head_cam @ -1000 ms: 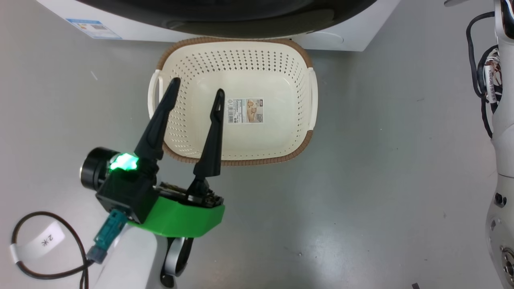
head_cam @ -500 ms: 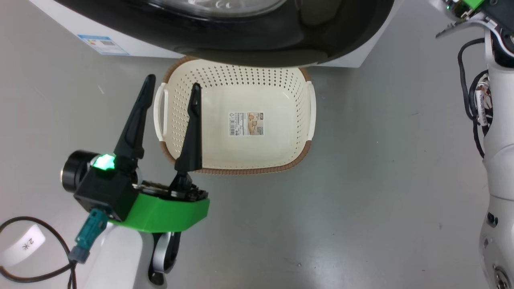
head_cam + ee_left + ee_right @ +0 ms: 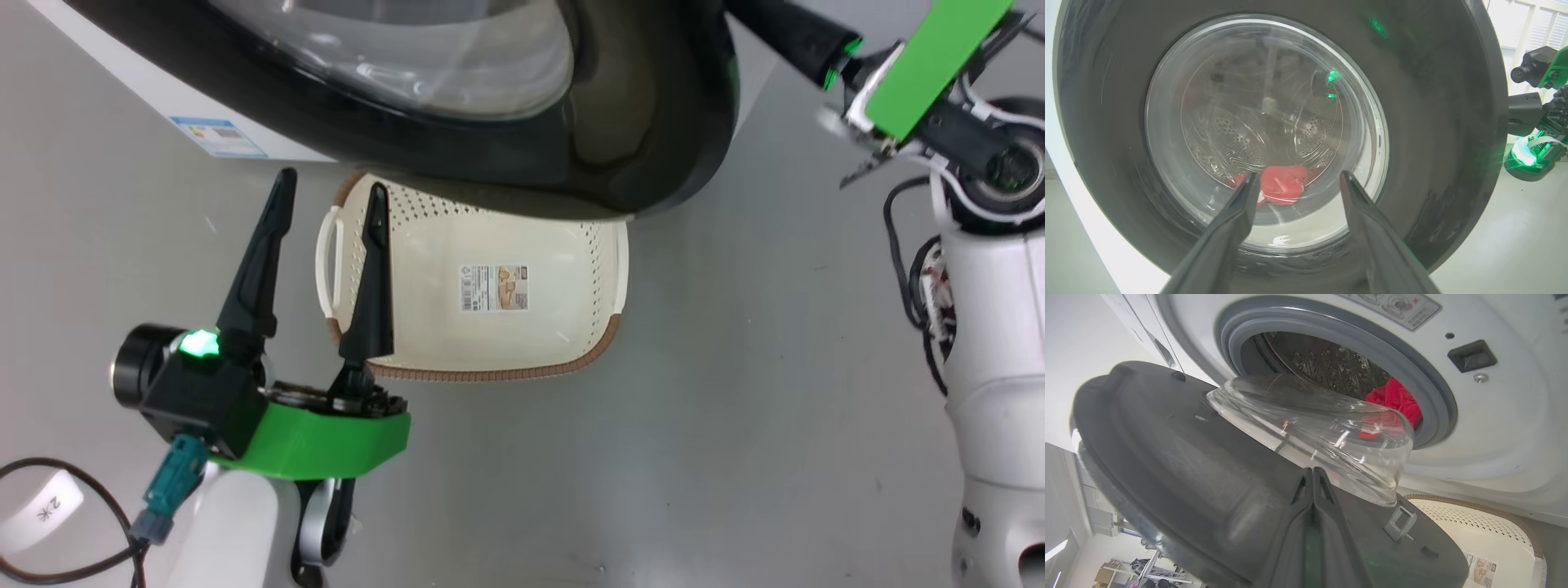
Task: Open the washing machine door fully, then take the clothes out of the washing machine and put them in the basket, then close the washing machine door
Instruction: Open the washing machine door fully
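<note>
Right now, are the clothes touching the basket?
Apart. Right wrist view: the red clothes lie inside the drum; the basket sits below the opening of the washing machine.

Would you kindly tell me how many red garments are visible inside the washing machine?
1 bright red soft fabric bundle, low in the steel perforated drum behind the grey rubber gasket; more may be hidden.

At the top of the head view you see the washing machine door (image 3: 653, 122), a glossy black rim around clear, smooth glass. Below it the basket (image 3: 571, 278) looks like matt cream plastic, perforated, with a brown woven-look rim. In the right wrist view the clothes (image 3: 1396, 402) are soft red cloth inside a perforated steel drum (image 3: 1327, 363), ringed by a matt grey rubber gasket (image 3: 1331, 326).
</note>
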Controlling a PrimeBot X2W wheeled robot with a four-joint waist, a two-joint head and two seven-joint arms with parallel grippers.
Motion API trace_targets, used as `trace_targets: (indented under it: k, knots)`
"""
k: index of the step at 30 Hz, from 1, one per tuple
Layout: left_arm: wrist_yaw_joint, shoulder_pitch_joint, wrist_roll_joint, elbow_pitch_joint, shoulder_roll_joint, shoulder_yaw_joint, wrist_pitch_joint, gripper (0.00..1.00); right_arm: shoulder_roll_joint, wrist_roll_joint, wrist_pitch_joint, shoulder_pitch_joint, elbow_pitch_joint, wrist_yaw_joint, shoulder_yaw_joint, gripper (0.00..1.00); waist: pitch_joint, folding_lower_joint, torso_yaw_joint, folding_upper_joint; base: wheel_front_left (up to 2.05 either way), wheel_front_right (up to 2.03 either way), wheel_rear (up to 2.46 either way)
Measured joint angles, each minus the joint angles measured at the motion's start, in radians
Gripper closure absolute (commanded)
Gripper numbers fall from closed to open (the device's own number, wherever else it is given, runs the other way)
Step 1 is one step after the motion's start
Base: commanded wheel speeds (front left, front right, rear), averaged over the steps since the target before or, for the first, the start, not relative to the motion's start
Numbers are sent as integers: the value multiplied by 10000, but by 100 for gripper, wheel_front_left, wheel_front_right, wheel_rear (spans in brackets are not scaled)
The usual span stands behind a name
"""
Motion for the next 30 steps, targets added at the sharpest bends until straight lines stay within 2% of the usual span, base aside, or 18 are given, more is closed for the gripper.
trace_targets:
  k: [15,30]
  knots:
    - [46,771,176,-52,4,301,0,0,82,309,617,2022,-1264,0,299,100,-1132,0,155,0,0,0,0]
    - [203,1392,217,-173,17,370,0,0,132,669,1060,3492,-2069,2,723,100,-1875,0,1138,0,0,0,0]
